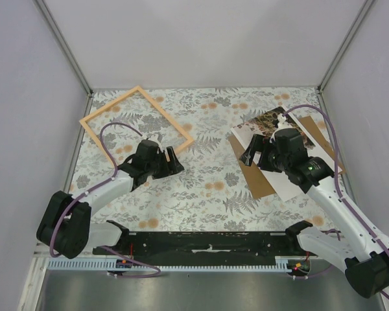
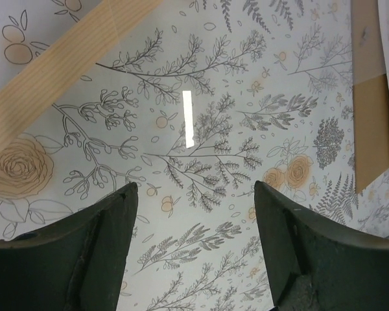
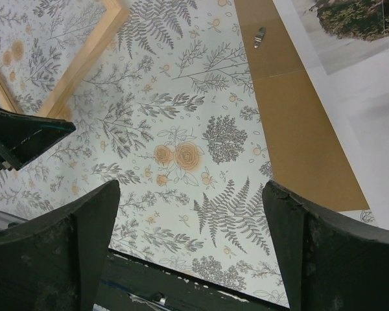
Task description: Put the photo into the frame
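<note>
The frame (image 1: 110,104) of light wood lies flat at the back left; one bar shows in the left wrist view (image 2: 58,65) and a corner in the right wrist view (image 3: 84,61). The photo (image 1: 266,123), dark green trees and pale sky, lies at the back right on a brown backing board (image 1: 256,178), partly hidden under my right arm. It also shows in the right wrist view (image 3: 356,16). My left gripper (image 1: 172,161) (image 2: 195,188) is open and empty just in front of the frame's near corner. My right gripper (image 1: 253,154) (image 3: 191,188) is open and empty above the board's left edge.
The table carries a floral cloth (image 1: 207,188). The backing board (image 3: 298,110) has a small metal clip (image 3: 259,37) on it; its edge shows in the left wrist view (image 2: 369,129). A black bar (image 1: 207,243) runs along the front edge. Grey walls close in the sides and back.
</note>
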{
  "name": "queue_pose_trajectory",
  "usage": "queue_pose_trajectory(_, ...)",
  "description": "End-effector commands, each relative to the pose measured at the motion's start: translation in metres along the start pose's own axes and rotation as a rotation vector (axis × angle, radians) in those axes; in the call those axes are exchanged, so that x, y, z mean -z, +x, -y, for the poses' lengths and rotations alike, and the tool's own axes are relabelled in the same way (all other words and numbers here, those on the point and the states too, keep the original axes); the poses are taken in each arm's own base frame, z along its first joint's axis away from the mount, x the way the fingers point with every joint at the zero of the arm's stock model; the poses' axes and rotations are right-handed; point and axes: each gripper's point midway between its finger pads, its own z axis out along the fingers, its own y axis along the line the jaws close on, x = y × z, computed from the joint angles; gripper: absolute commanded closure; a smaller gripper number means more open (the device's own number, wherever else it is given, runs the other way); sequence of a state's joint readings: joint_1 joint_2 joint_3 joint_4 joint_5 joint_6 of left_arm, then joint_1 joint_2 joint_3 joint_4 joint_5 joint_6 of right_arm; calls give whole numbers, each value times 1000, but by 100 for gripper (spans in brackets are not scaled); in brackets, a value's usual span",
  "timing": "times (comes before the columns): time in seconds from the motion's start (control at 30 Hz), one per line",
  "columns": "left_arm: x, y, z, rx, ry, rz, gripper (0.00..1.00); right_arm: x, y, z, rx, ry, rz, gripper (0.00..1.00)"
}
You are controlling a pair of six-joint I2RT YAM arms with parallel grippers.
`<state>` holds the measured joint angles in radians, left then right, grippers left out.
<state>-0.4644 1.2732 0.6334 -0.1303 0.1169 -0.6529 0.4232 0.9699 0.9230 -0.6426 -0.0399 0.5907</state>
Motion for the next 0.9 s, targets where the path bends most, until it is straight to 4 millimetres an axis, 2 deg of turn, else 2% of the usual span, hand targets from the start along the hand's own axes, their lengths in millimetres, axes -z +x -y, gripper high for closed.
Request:
queue_pose_trajectory(0.0,-13,-14,9,48,95,52,22,0,-4,-8,18,-43,18,2)
queue_pose_trajectory(0.17,-27,-9,-4,84,88,35,24,1,-2,-7,17,-49,18,2)
queue_pose_trajectory(0.53,-49,-2,-1,149,154,13,28,3,-3,-8,20,-55,22,2)
queue_pose_trajectory(0.87,-59,5,-2,186,164,-3,44,2,-3,-8,17,-53,21,2)
